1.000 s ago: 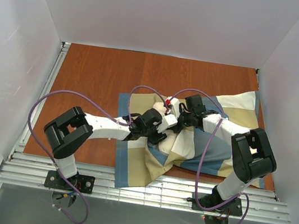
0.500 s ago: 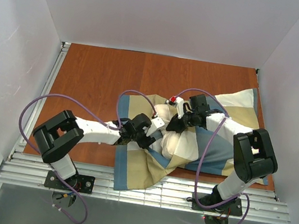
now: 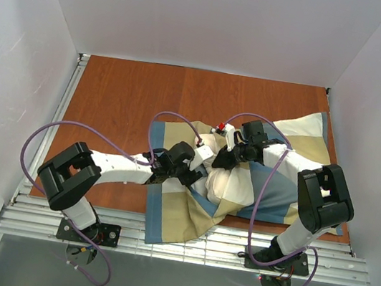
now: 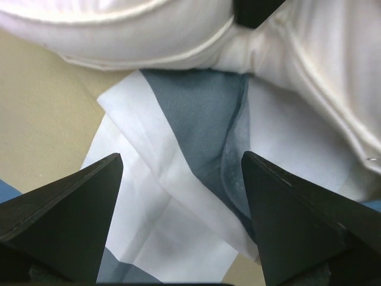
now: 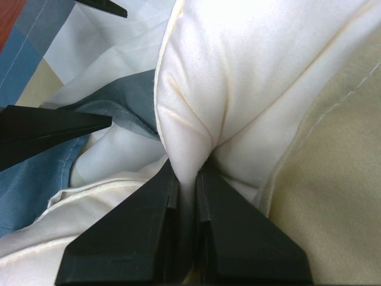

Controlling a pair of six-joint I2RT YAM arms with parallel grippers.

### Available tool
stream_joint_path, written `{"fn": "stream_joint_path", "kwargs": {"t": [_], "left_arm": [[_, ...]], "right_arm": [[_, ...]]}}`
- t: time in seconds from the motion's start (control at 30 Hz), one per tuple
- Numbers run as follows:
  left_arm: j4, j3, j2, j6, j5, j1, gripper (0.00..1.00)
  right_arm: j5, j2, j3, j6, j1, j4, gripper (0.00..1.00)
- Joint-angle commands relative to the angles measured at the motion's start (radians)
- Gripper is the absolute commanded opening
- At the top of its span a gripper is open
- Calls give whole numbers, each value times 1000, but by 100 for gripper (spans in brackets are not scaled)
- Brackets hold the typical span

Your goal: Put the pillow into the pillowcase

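Note:
The pillowcase, in blue, tan and cream blocks, lies crumpled across the right half of the wooden table. The cream pillow bulges out of its folds in the middle. My right gripper is shut on a pinched fold of the pillow, as the right wrist view shows. My left gripper is open just left of the pillow, over the pillowcase. In the left wrist view white and blue pillowcase cloth lies between the spread jaws, with the pillow's edge beyond. The heart mark is hidden.
The wooden table is bare at the left and back. White walls stand close on three sides. A metal rail runs along the near edge under the pillowcase's hanging corner. Purple cables loop over both arms.
My left arm has drawn back to the left and its gripper has moved away from the right gripper. The pillowcase's left edge stayed flat. The right gripper keeps its hold and has shifted slightly.

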Motion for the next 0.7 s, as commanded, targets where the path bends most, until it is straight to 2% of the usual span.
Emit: {"fn": "stream_joint_path", "kwargs": {"t": [0.0,0.27,0.33,0.47,0.6,0.67], "left_arm": [[66,9,-58,22,30,-21,77],[102,40,41,42,13,-82,75],[96,53,107,36,-62,-81,73],[108,34,143,42,-144,-73,65],[122,-32,112,68,-181,-70,46],[122,-55,92,93,-208,-70,29]], "right_arm": [[14,26,-20,6,-6,-162,1],[2,24,-20,6,-10,-162,1],[-4,18,-20,7,-14,-165,1],[-23,-8,-23,1,-21,-183,1],[-78,-42,-24,-8,-24,-216,1],[-89,-54,-30,-16,-26,-234,1]]}}
